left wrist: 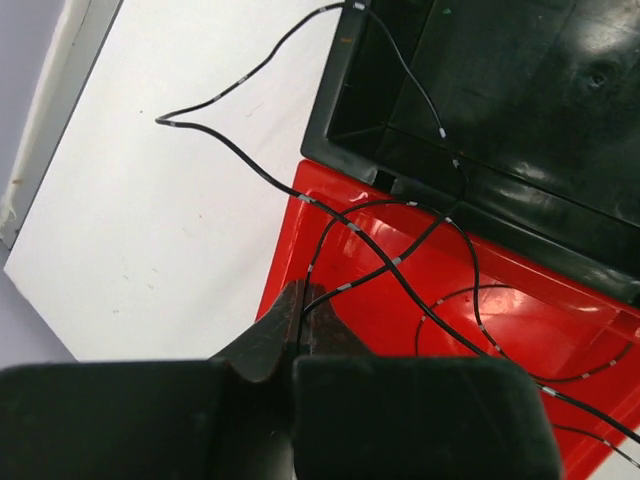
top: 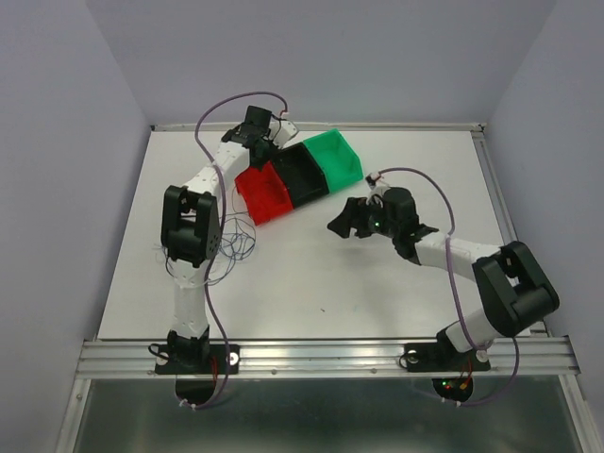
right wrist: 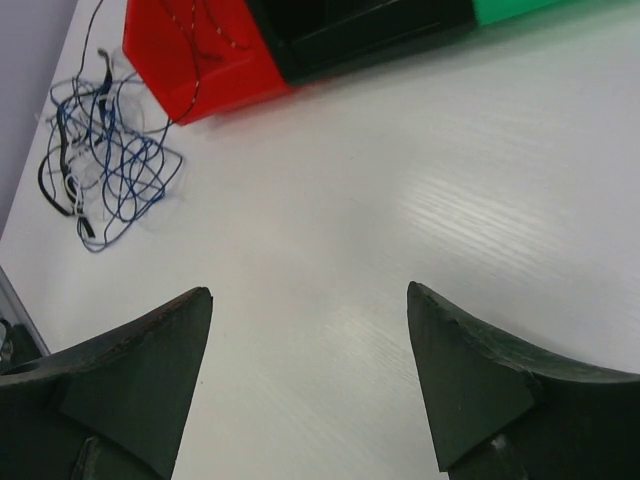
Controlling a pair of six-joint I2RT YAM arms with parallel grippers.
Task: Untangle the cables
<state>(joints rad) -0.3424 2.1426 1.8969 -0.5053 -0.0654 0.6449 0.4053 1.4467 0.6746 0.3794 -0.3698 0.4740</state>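
My left gripper is shut on a thin black cable with whitish bands. It holds it over the red bin, just left of the middle of the table in the top view. The cable loops inside the red bin, across the black bin and out onto the white table. A loose clump of dark blue, black and whitish cables lies on the table near the red bin, beside the left arm's elbow. My right gripper is open and empty above bare table.
The red, black and green bins stand joined in a slanted row at the back middle. The left arm's elbow hangs by the clump. A metal rail runs along the near edge.
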